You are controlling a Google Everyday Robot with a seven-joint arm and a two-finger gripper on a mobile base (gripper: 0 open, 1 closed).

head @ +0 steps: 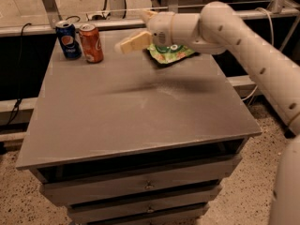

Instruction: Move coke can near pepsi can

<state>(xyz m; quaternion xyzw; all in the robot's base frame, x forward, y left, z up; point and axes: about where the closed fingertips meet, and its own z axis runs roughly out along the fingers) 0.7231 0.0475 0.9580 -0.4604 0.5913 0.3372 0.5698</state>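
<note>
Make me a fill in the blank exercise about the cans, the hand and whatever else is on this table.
1. The red can and the blue can both stand ___ at a far corner of the table.
2. The hand hovers open beside the red can, holding ___.
3. Under the arm lies a snack bag whose colour is ___.

Missing words: upright; nothing; green.

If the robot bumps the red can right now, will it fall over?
It could probably tip: the coke can stands upright, tall and narrow. On its side it would likely roll, being round. The pepsi can close beside it might block a fall that way. The gripper hovers off to the side, above the table.
</note>
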